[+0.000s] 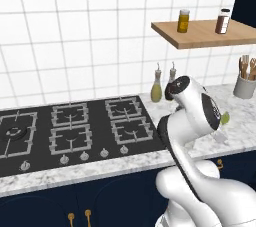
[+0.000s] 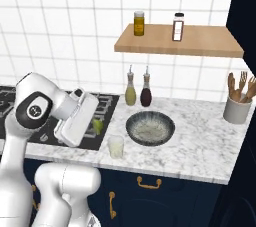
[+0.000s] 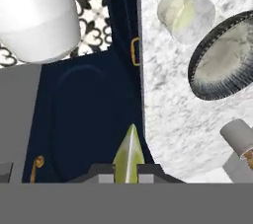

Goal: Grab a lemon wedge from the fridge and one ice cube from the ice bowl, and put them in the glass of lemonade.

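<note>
My gripper [image 2: 95, 127] is shut on a yellow-green lemon wedge [image 2: 98, 126], held over the counter's front edge just left of the glass of lemonade [image 2: 116, 147]. In the hand view the lemon wedge [image 3: 129, 159] stands pinched between the two fingertips of the gripper [image 3: 126, 172], with the glass of lemonade [image 3: 185, 15] ahead and the ice bowl [image 3: 202, 55] beside it. The ice bowl [image 2: 150, 128] sits right of the glass; I cannot make out a single ice cube inside. From the left base, the lemon wedge [image 1: 225, 118] peeks past the hand. The fridge is out of view.
A black gas hob [image 1: 75, 126] fills the counter's left part. Two oil bottles [image 2: 138, 91] stand at the tiled wall behind the bowl, a grey utensil crock [image 2: 236, 109] at the far right. A wooden shelf [image 2: 175, 43] with two jars hangs above. Navy cabinet doors [image 3: 89, 109] lie below the marble edge.
</note>
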Robot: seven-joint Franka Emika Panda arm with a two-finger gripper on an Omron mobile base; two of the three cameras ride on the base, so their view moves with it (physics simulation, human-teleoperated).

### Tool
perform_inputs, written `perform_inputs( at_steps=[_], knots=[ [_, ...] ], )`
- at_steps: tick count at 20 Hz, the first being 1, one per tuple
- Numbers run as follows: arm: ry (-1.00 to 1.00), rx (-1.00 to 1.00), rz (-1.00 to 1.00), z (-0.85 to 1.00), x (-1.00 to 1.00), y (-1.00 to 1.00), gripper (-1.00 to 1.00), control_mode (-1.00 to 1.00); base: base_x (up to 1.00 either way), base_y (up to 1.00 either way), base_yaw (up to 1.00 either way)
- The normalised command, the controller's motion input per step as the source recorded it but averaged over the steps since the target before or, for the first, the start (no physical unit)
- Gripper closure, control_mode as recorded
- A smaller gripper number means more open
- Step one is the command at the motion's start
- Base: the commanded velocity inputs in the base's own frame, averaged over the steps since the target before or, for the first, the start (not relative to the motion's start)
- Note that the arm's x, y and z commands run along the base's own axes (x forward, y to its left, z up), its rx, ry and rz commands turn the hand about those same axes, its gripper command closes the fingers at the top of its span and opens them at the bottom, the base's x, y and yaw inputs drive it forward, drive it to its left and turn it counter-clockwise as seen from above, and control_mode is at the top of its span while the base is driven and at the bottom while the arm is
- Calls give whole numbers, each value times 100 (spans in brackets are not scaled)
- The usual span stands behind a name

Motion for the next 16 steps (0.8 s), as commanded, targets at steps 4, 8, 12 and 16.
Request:
perform_inputs(
  at_steps=[4,8,12,16],
  knots=[
    [41,-47,34,-27,0,0,100,-100,0,0,0],
    [43,-44,32,-16,4,0,100,-100,0,0,0],
    [45,-36,30,-9,16,1,100,-100,0,0,0],
    [27,-21,19,-29,10,1,100,-100,0,0,0]
  ],
)
